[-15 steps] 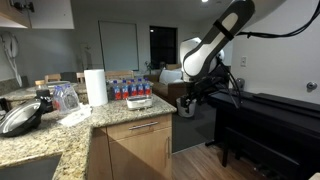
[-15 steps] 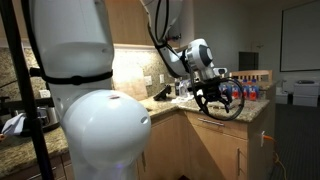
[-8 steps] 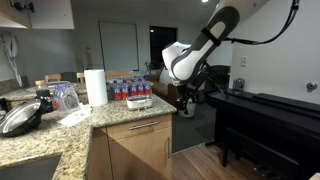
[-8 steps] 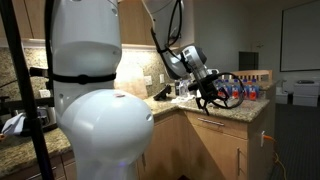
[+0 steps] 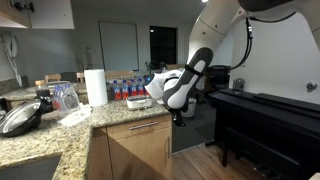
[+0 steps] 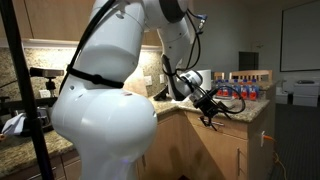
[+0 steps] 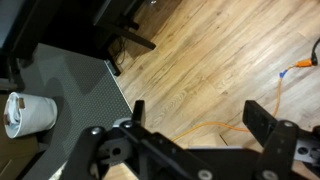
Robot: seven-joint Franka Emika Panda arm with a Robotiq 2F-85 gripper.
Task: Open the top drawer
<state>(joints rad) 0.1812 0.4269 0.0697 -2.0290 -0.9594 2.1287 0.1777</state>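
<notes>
The top drawer is a shallow light-brown front with a slim silver bar handle, just under the granite counter edge. It looks shut, so its inside is hidden. My gripper hangs at the drawer's height, just off the counter's corner, apart from the handle. It also shows in the exterior view from behind the arm. In the wrist view my gripper is open and empty, its two dark fingers spread over wooden floor. The drawer does not show in the wrist view.
A taller cabinet door of the same wood sits below the drawer. The counter holds a paper towel roll, water bottles, a white dish and a pan. A black piano stands close by. An orange cable lies on the floor.
The arm has swung down and in towards the counter. The gripper dropped from above counter height to the level of the drawer front. It stays open.
</notes>
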